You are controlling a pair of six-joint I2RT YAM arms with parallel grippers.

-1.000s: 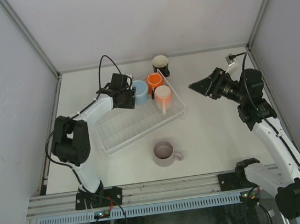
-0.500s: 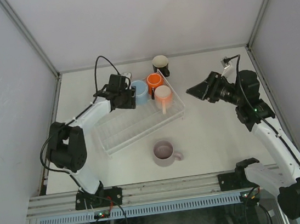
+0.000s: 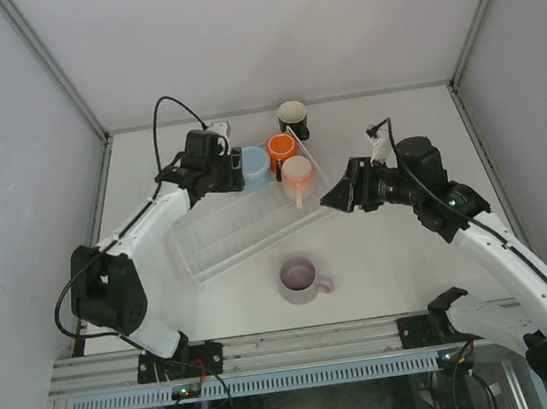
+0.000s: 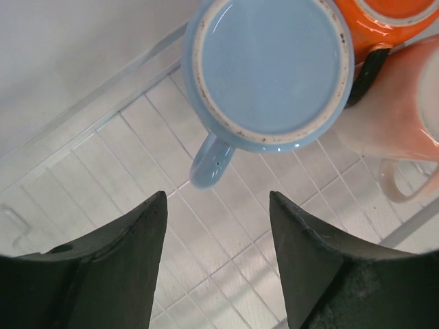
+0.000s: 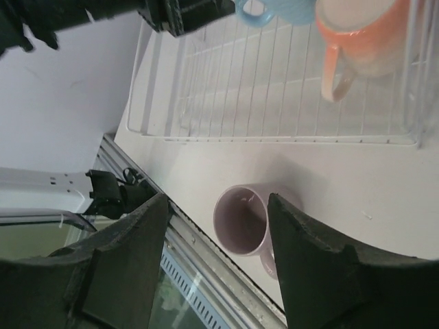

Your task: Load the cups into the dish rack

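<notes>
Mug (image 3: 298,278): pale lilac, upright, empty.

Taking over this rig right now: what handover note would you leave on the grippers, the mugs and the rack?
Left gripper: open, empty, over the dish rack beside the light blue mug.
Right gripper: open, empty, pointed toward the lilac mug.
In the rack, at its far end: light blue mug, orange mug, peach-pink mug.
On the table: lilac mug in front of the rack, black mug beyond its far end.
Done: three loaded. Left: lilac and black.
</notes>
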